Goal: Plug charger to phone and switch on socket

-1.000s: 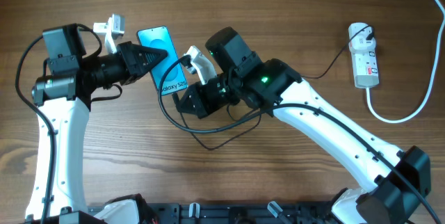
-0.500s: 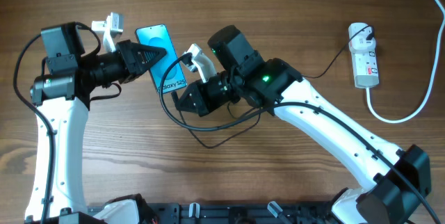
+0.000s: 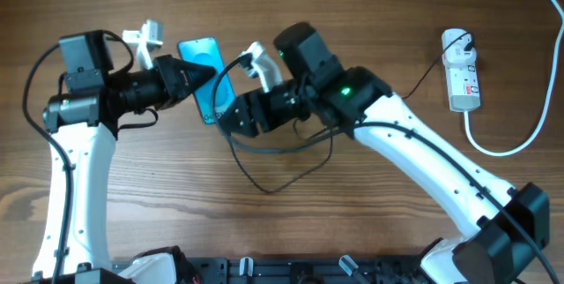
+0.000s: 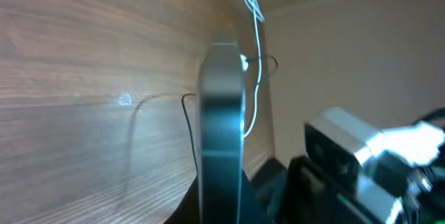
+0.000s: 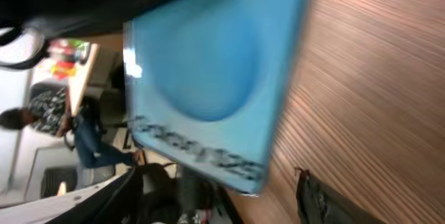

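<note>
Clenching the phone [image 3: 199, 51], left tool [image 3: 203, 74], right tool [image 3: 231, 116] released, lettering [image 5: 195, 151] seen at right wrist

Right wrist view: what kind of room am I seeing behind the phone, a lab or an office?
Probably an indoor workroom or lab, though the background is blurred. Behind the phone there is a person and a desk with colourful items on it. The overhead view shows a wooden table.

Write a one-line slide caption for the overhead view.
Left gripper grips the phone, right gripper at its bottom edge; the socket lies far right.
</note>
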`<state>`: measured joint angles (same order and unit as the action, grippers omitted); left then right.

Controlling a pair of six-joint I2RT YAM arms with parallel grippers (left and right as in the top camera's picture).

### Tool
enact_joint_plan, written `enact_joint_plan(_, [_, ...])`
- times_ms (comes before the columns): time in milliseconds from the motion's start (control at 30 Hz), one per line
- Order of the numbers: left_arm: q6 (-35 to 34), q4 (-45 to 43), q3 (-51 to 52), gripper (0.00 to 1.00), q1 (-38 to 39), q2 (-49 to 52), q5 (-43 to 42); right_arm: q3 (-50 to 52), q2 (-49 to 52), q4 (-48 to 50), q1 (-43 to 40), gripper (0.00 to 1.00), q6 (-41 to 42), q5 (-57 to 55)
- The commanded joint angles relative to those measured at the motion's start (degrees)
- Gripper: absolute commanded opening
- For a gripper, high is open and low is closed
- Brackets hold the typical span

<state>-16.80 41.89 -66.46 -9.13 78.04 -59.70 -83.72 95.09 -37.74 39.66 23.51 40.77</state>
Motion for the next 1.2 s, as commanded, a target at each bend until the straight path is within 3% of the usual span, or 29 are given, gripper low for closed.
enact_joint_plan(0, [-0.4,-0.8,0.7,0.04,0.7,-1.0,-2.2,-1.8,-0.1,-3.8,-0.4,0.72,-1.2,-2.2])
enact_joint_plan(267, [-8.9,-2.7,0.7,0.04,0.7,-1.0,-0.7,-1.8,0.0,-6.0,2.2,0.59,-1.0,1.5])
enact_joint_plan(600, [-10.5,-2.7,0.7,0.04,0.7,-1.0,0.2,-1.8,0.0,-3.9,3.1,0.04,-0.2,1.0])
enact_joint_plan(867, [-10.5,-2.5,0.7,0.04,3.3,-1.0,-0.1,-1.8,-0.1,-0.7,2.0,0.04,2.5,0.6])
enact_joint_plan(933, [-10.4,-2.5,0.7,0.04,3.6,-1.0,1.0,-1.8,-0.1,-0.7,1.3,0.47,1.8,0.6])
enact_joint_plan(1000, [-10.4,-2.4,0.7,0.04,3.6,-1.0,4.0,-1.8,-0.1,-1.0,0.4,0.68,0.7,0.6])
enact_joint_plan(1100, [-8.9,-1.4,0.7,0.04,3.7,-0.7,11.5,-1.8,-0.1,-3.1,-1.7,0.75,-0.8,0.5])
enact_joint_plan(1167, [-8.9,0.4,0.7,0.04,4.8,0.9,16.8,-1.8,-0.1,-5.9,-3.5,0.91,-2.8,-1.9])
